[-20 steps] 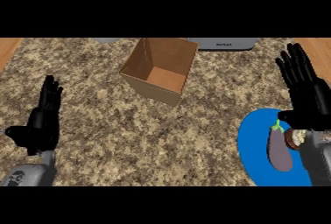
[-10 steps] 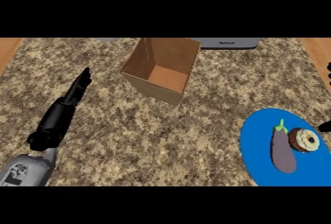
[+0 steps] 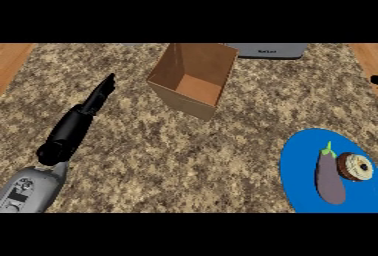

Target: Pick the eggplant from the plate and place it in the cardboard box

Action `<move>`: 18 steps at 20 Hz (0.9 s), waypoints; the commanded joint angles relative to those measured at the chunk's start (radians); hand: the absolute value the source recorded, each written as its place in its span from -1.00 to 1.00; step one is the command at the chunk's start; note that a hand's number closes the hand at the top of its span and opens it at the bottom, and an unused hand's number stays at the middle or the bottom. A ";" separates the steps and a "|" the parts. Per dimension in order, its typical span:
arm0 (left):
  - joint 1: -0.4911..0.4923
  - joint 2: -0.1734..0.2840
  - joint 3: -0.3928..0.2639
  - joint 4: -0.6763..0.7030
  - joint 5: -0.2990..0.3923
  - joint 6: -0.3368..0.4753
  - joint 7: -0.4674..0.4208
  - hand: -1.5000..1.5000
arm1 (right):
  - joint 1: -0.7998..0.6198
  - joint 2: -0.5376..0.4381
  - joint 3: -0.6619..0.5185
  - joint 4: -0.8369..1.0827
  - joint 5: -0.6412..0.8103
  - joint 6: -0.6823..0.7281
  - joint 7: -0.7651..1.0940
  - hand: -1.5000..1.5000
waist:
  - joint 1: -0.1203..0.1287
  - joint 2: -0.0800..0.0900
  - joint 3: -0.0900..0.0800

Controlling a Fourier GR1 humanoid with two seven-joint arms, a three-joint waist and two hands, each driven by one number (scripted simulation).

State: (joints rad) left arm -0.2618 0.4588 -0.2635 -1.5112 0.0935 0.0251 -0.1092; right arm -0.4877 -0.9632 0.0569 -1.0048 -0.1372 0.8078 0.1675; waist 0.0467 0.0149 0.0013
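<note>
A purple eggplant (image 3: 330,175) with a green stem lies on the blue plate (image 3: 301,167) at the lower right of the counter. Touching its right side is a round brown doughnut (image 3: 356,166). The open cardboard box (image 3: 193,77) stands at the upper middle, tilted, with its inside empty. My left hand (image 3: 71,129) hovers at the left, seen edge-on, fingers straight and pointing toward the far side; it is open and holds nothing. Of my right hand (image 3: 374,79) only a dark tip shows at the right edge, far from the plate.
A grey appliance (image 3: 270,50) sits at the back edge behind the box. Wooden strips (image 3: 13,60) border the speckled counter at the far left and far right. Bare counter lies between the box and the plate.
My right hand has pulled away from above the plate to the right edge, uncovering the eggplant and doughnut. My left hand has turned edge-on and leaned toward the box.
</note>
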 commanded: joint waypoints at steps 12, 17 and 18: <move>-0.020 -0.008 0.033 0.007 -0.009 -0.040 0.021 0.00 | -0.359 0.176 0.296 0.154 0.194 0.363 0.120 -1.00 | -0.005 -0.007 -0.001; -0.004 -0.035 0.032 0.018 -0.042 -0.021 0.032 0.00 | -0.430 0.235 0.314 0.233 0.187 0.416 0.210 -1.00 | -0.020 -0.009 -0.001; 0.016 0.009 0.069 -0.022 -0.010 -0.063 0.032 0.00 | -0.419 0.275 0.311 0.218 0.166 0.395 0.268 -1.00 | -0.026 -0.014 -0.002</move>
State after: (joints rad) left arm -0.2636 0.4500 -0.2191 -1.5028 0.0778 -0.0154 -0.0903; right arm -0.8632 -0.7582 0.3563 -0.8402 0.0215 1.1261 0.3534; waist 0.0282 0.0040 -0.0009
